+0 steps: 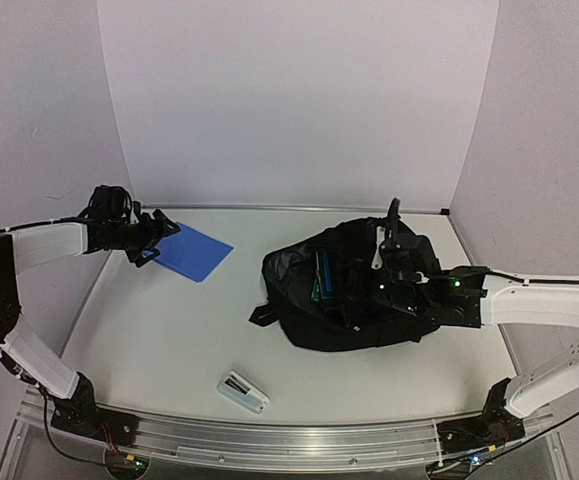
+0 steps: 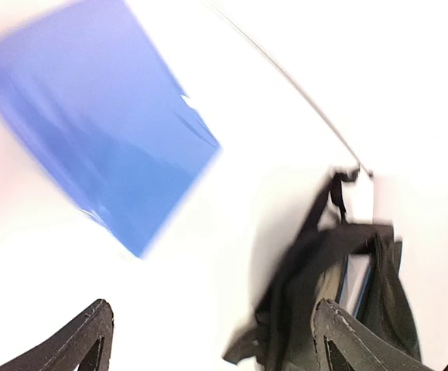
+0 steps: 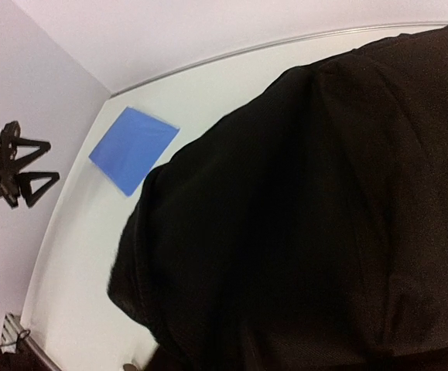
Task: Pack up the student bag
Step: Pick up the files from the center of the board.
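Note:
The student bag [image 1: 354, 295] is a large black backpack that lies slumped at the table's middle right, its mouth toward the left. Book edges [image 1: 321, 278] show inside the mouth. A flat blue book [image 1: 194, 252] lies on the table at the far left. My left gripper [image 1: 159, 240] hovers at that book's left edge, open, with nothing between its fingers [image 2: 76, 344]. In the left wrist view the blue book [image 2: 92, 139] is blurred and the bag [image 2: 316, 278] sits beyond. My right gripper [image 1: 374, 290] rests on top of the bag. Black fabric [image 3: 301, 232] fills most of the right wrist view and hides its jaws.
A small white stapler-like object [image 1: 242, 391] lies near the front edge, left of centre. White walls close in the table on the left, back and right. A metal rail [image 1: 289, 440] runs along the near edge between the arm bases.

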Tool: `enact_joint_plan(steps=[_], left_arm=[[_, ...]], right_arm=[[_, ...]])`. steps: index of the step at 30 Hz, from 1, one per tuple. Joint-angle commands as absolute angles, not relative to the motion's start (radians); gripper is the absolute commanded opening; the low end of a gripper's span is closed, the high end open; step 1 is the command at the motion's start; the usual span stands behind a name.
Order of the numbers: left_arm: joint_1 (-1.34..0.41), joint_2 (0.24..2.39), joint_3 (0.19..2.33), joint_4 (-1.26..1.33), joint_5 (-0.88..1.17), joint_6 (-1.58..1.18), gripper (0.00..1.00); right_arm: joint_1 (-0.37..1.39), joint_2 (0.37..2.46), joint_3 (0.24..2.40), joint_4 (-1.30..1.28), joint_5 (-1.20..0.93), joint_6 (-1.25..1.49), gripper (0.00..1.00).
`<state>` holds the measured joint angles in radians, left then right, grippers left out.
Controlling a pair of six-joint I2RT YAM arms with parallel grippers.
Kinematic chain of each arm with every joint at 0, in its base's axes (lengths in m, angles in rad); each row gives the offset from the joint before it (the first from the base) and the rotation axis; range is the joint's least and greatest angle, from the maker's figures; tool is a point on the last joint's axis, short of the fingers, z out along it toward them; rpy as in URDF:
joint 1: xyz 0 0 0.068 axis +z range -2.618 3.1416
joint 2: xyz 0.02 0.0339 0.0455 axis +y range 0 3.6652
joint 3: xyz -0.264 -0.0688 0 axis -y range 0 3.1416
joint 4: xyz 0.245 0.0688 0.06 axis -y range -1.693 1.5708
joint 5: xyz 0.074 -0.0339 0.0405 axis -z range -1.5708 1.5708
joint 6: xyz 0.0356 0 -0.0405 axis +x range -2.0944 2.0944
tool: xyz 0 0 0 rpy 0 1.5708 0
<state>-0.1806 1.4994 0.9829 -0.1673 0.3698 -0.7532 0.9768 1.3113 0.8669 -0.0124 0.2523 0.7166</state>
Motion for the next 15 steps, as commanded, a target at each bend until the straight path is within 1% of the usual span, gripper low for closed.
enact_joint_plan(steps=[1, 2, 3, 4, 5, 9, 11, 12, 15], left_arm=[[-0.015, 1.531, 0.963, -0.113, 0.48, -0.727, 0.9], [0.017, 1.546, 0.953, -0.098, 0.487, -0.729, 0.9], [0.077, 1.569, 0.946, -0.059, 0.502, -0.734, 0.9], [0.088, 1.575, 0.946, -0.053, 0.505, -0.734, 0.9], [0.132, 1.605, 0.945, -0.024, 0.515, -0.74, 0.9], [0.191, 1.701, 0.962, 0.105, 0.549, -0.755, 0.87], [0.2, 1.74, 0.974, 0.15, 0.566, -0.762, 0.85], [0.201, 1.788, 0.993, 0.179, 0.58, -0.769, 0.82], [0.201, 1.865, 1.025, 0.226, 0.619, -0.793, 0.78]], right_arm=[[0.983, 1.283, 0.857, 0.059, 0.116, 0.674, 0.5], [0.983, 1.278, 0.858, 0.066, 0.098, 0.668, 0.55], [0.983, 1.269, 0.86, 0.075, 0.07, 0.659, 0.64], [0.983, 1.267, 0.859, 0.077, 0.066, 0.659, 0.66], [0.983, 1.256, 0.857, 0.087, 0.062, 0.662, 0.75], [0.982, 1.241, 0.854, 0.109, 0.075, 0.664, 0.91], [0.983, 1.241, 0.854, 0.117, 0.076, 0.663, 0.94], [0.983, 1.244, 0.855, 0.126, 0.079, 0.663, 0.95], [0.983, 1.253, 0.859, 0.135, 0.088, 0.666, 0.96]])
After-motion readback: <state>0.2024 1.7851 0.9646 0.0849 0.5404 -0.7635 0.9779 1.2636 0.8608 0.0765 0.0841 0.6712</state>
